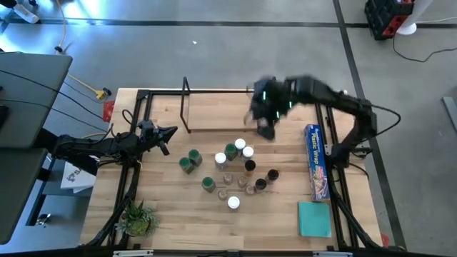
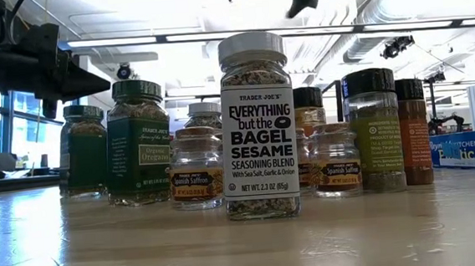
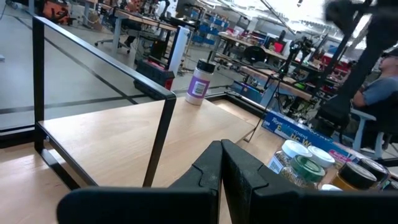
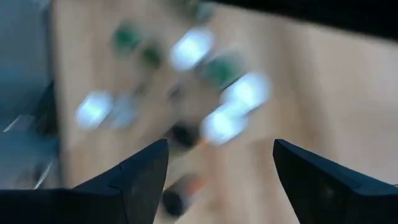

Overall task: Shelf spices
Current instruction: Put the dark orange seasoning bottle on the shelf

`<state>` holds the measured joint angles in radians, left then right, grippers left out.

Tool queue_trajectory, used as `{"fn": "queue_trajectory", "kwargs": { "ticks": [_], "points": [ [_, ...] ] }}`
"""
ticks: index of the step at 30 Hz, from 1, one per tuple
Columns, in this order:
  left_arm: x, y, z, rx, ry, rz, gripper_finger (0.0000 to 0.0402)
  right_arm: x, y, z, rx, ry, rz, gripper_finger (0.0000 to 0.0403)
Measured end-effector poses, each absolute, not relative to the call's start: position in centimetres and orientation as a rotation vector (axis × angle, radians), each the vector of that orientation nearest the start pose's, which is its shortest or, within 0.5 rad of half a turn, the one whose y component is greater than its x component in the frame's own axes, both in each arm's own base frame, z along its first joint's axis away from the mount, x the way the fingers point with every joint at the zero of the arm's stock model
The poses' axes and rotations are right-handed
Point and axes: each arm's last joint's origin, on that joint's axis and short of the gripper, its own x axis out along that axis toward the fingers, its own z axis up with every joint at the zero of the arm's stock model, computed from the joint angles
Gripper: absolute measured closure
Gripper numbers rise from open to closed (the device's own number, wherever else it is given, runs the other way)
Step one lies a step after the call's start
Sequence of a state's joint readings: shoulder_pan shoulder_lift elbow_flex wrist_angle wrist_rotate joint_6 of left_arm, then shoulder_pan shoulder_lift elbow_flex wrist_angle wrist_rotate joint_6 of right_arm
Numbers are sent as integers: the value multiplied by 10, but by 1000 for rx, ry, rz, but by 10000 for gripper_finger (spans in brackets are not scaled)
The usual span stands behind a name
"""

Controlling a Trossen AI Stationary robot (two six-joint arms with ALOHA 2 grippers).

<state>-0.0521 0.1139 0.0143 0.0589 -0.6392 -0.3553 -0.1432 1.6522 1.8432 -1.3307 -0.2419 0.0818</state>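
I see a light-wood surface (image 1: pixel 171 207) in a large workshop room with a grey floor; through the left wrist view, benches and a seated person (image 3: pixel 373 93) show beyond it. The spices (image 1: pixel 230 168) stand clustered near the middle of the surface, green-lidded jars toward my left arm, white and dark lids toward the right. From the low view a white-lidded bagel seasoning jar (image 2: pixel 258 125) stands upright in front of the rest, with green-lidded jars and small saffron jars behind it. The shelf (image 1: pixel 214 128) lies at the far side of the surface, its plank bare but for one jar, one black hoop (image 3: pixel 106 93) rising at its end. One white jar with a purple label (image 3: pixel 200 82) stands apart, on the shelf's far end.

My left tool (image 1: pixel 166 135) waits low at the left side, fingers pressed together and holding nothing. My right tool (image 1: pixel 265 127) hangs above the surface between the shelf and the jar cluster, fingers (image 4: pixel 137 180) spread wide and empty, the jars blurred below it. A blue plastic-wrap box (image 1: pixel 316 160) and a teal cloth (image 1: pixel 314 218) lie at the right side, a small plant (image 1: pixel 137 218) at the near left.
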Motion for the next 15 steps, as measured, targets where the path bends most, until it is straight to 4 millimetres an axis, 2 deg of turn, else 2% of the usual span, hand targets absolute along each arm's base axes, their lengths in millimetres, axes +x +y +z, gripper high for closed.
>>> {"fn": "queue_trajectory", "kwargs": {
  "ticks": [4,7,11,15],
  "points": [
    [99,12,165,-331,-65,587,396,297,21,345,280,1290,279,119],
    [99,12,165,-331,-66,587,396,292,49,320,208,1370,347,119],
    [99,12,165,-331,-65,587,396,291,69,292,159,1411,283,119],
    [99,12,165,-331,-65,587,396,286,70,269,164,1483,129,119]
  ]
}}
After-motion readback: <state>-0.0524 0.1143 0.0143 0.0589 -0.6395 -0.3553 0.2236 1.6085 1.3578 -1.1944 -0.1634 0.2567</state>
